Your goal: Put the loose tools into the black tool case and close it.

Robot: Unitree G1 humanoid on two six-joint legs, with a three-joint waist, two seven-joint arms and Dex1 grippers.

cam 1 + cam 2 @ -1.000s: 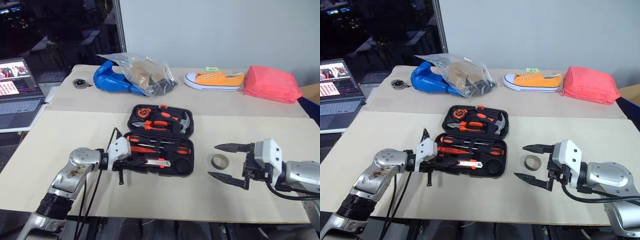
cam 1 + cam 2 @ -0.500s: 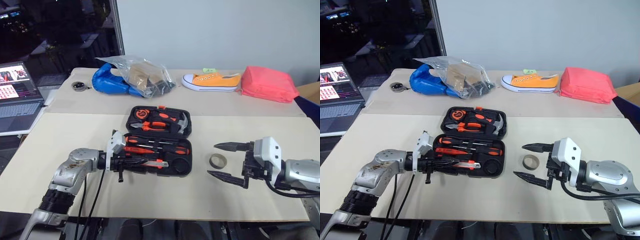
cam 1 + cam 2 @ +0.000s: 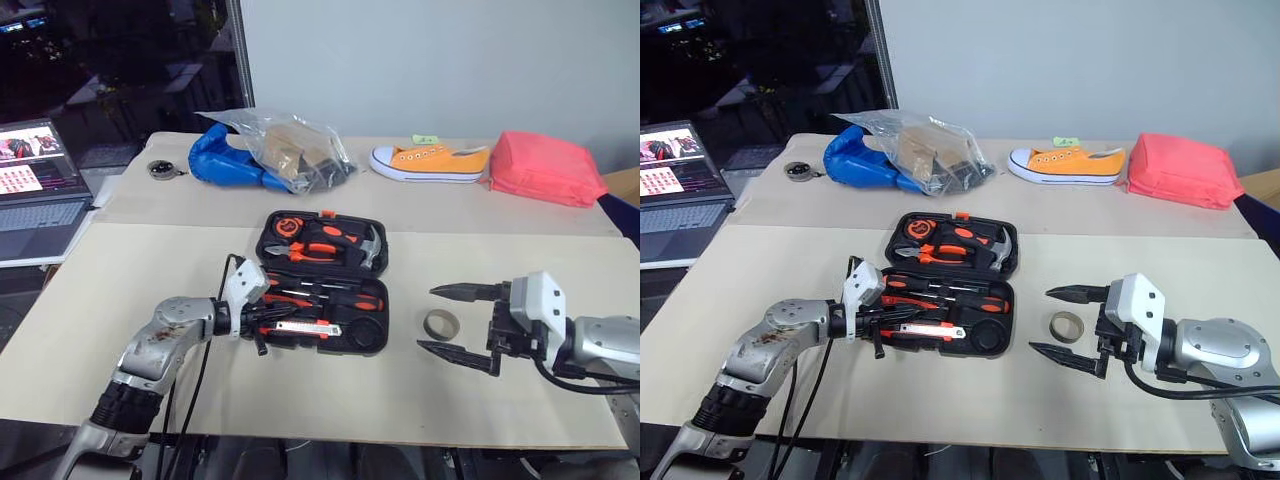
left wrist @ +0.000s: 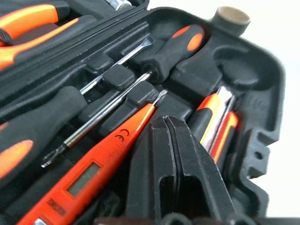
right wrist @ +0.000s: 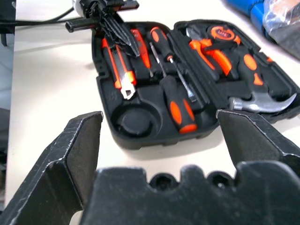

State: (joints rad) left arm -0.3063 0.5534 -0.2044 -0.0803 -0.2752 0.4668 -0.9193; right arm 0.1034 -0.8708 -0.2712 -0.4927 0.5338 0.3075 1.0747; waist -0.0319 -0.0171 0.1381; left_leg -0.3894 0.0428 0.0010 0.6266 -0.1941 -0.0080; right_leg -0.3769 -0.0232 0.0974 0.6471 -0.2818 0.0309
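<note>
- Beige surface [image 3: 120, 290] is carrying everything; laptop [image 3: 38, 190] is sitting off its left edge, w/ a blue boxing glove, orange shoe [image 3: 430, 160] & pink pouch [image 3: 545, 167] lying along the far side.
- Black tool case [image 3: 320, 280] is lying open, mid-surface, lid flat toward the far side. Two long screwdrivers [image 5: 176, 101], small orange screwdriver [image 4: 93, 176] & utility knife [image 5: 117, 70] are sitting in the near half's recesses.
- Tape ring [image 3: 440, 323] is lying loose on the surface just right of the case; round recess [image 5: 136, 122] at the near right corner is standing vacant.
- Handling, my guess: ring is light, stiff, prob. a bit slick – pinching across its rim should work. Case is rigid moulded plastic; lid looks best pushed over from its far edge.
- Left hand [image 3: 895, 322] is clenched, holding nothing, its tips hovering over the knife end of the case; contact unclear.
- Right hand [image 3: 455, 322] is spread wide & holding nothing, fingers reaching either side of the ring, not touching it.
</note>
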